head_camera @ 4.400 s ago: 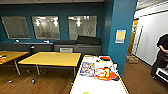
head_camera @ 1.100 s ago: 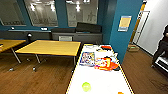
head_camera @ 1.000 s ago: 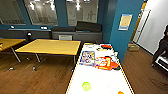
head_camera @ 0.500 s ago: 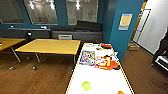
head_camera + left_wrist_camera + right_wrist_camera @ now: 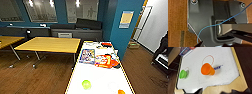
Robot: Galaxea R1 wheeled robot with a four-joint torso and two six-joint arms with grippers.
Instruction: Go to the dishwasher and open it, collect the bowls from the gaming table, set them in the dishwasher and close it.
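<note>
1. I stand at the near end of the gaming table (image 5: 100, 75), a long white top with a pale wooden rim that runs away from me.
2. The green bowl (image 5: 86, 84) sits on the near part of that top, left of the middle.
3. The orange bowl (image 5: 121, 91) sits nearer still and to the right, apart from the green one.
4. My right wrist camera looks down on both. The orange bowl (image 5: 207, 69) lies just beside a red ring printed on the dotted white surface (image 5: 224, 57), and the green bowl (image 5: 183, 73) is close to the table's left rim.
5. My right pincer (image 5: 218, 92) hangs over the near rim, touching neither bowl. I cannot tell whether it is released or clenched.
6. My left pincer (image 5: 211, 45) hangs over the brown wooden floor (image 5: 176, 18), with a thin blue cable (image 5: 209, 26) crossing the view. I cannot tell its state either.
7. Farther along the white top lie two colourful flat boxes (image 5: 87, 55), side by side, with smaller items beyond them.
8. To the left stands a yellow table (image 5: 50, 44). Behind it is a dark sofa (image 5: 88, 23).
9. At the far right edge a person (image 5: 162, 50) is partly in view.
</note>
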